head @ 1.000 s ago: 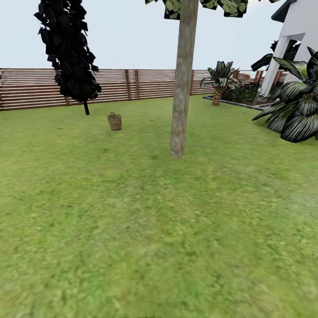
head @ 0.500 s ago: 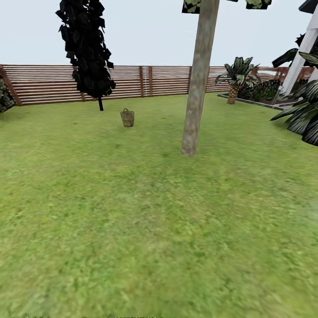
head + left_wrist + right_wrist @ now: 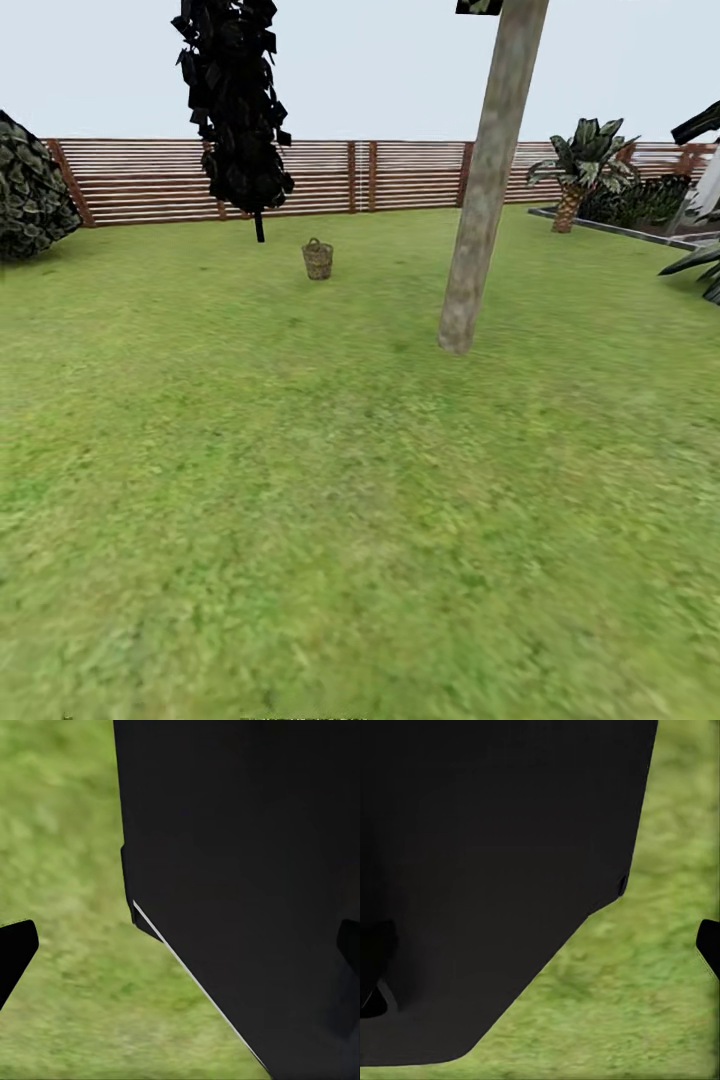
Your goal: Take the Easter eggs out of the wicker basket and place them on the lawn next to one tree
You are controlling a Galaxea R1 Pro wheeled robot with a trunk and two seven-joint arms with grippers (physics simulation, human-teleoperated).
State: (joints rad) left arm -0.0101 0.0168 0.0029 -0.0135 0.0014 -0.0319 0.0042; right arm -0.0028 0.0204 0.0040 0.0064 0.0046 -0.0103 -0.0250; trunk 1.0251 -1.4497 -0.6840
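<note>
Head view across the lawn [image 3: 330,500] shows the wicker basket [image 3: 318,259] far off near the fence [image 3: 400,175], left of the tree [image 3: 485,200]; a careless approach could topple it, and fingers' state cannot be told.

Slatted fence [image 3: 400,175] behind; dark cypress [image 3: 235,100]; bush [image 3: 30,195]; possibly a palm [image 3: 580,165].

A fenced home garden is shown: a wide lawn [image 3: 300,480] is bounded by a brown slatted fence [image 3: 400,175], before which a tall tree [image 3: 490,180], a palm [image 3: 580,165] and a bush [image 3: 30,195] are seen.
</note>
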